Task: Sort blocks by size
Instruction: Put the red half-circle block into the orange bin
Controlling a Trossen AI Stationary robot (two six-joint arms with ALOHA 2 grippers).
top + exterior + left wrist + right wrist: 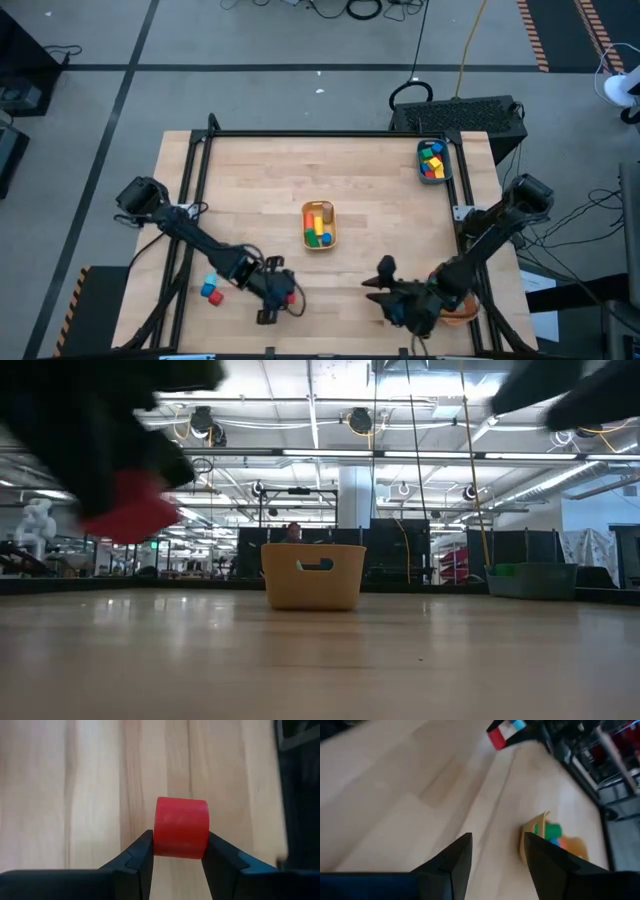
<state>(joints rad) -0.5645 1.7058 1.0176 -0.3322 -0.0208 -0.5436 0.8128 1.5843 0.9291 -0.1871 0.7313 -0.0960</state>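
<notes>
A: We see the left gripper [177, 855] near the table's [250, 170] front edge, its two fingers clamped on a red block [180, 827] held clear of the wood.

B: And the right gripper [495, 855]?

A: We find its fingers apart with nothing between them, low at the front right. Three loose blocks [210, 290], red, blue and light blue, lie beside the left arm; others fill the yellow bin [319, 240] at centre and the teal bin [432, 162] at the far right corner.
</notes>
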